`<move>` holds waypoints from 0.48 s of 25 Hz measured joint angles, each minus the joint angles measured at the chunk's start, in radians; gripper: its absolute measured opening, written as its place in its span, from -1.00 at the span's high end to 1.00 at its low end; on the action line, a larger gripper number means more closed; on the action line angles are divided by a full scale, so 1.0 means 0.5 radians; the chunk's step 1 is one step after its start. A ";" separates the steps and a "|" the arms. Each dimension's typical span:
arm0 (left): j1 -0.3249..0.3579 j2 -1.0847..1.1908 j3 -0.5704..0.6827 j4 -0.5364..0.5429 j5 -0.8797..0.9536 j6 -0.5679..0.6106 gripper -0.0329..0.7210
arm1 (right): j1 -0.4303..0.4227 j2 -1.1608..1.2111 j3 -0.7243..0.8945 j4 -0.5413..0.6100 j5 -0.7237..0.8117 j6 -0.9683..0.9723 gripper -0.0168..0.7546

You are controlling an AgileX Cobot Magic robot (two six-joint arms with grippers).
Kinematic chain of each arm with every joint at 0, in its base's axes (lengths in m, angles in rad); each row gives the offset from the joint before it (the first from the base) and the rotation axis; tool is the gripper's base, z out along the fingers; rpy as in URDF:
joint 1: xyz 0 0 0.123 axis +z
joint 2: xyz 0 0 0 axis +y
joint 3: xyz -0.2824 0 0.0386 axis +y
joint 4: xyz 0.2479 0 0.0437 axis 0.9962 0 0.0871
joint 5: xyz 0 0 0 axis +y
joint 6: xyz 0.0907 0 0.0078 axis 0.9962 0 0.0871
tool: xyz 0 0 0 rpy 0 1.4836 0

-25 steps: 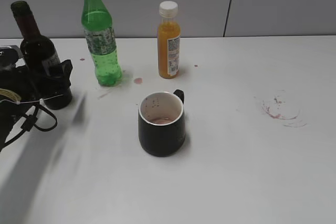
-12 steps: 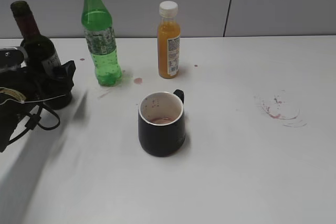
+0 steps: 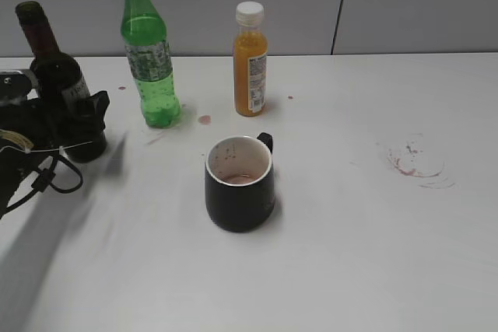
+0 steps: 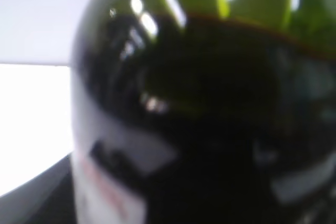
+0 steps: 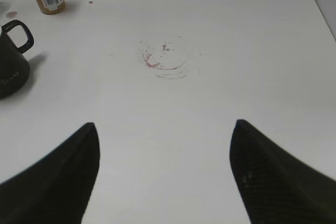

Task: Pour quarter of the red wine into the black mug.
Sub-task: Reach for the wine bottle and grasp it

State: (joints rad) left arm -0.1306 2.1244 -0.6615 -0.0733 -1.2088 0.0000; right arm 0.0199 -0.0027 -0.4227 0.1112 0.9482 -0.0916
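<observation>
The wine bottle (image 3: 54,68), dark glass with a long neck and a white label, stands upright at the far left of the table. My left gripper (image 3: 85,126) is still open round its lower body; the bottle fills the left wrist view (image 4: 210,103), blurred, and hides the jaws. The black mug (image 3: 239,192) stands mid-table, well right of the bottle, handle to the back right, with a little reddish liquid inside. Its edge also shows in the right wrist view (image 5: 10,72). My right gripper (image 5: 164,123) is open and empty over bare table, out of the exterior view.
A green plastic bottle (image 3: 152,60) and an orange juice bottle (image 3: 250,60) stand behind the mug. A red wine stain (image 3: 412,161) marks the table on the right, and a small red spot (image 3: 204,120) lies by the green bottle. A grey wall runs behind.
The left gripper and its cable shifted slightly around the wine bottle, a little right and then back. The bottle stays upright in place. The mug has not moved.
</observation>
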 joint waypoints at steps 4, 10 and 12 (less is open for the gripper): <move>0.000 0.000 -0.077 0.027 0.000 0.000 -0.86 | 0.000 0.000 0.000 0.000 0.000 0.000 -0.56; 0.004 0.000 -0.121 0.039 -0.002 0.000 -0.80 | 0.000 0.000 0.000 0.000 0.000 0.000 -0.56; 0.006 0.000 -0.121 0.048 -0.002 0.000 -0.69 | 0.000 0.000 0.000 0.000 0.000 0.000 -0.56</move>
State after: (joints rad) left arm -0.1278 2.1244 -0.7221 -0.0493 -1.2099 0.0000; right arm 0.0199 -0.0027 -0.4227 0.1112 0.9482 -0.0916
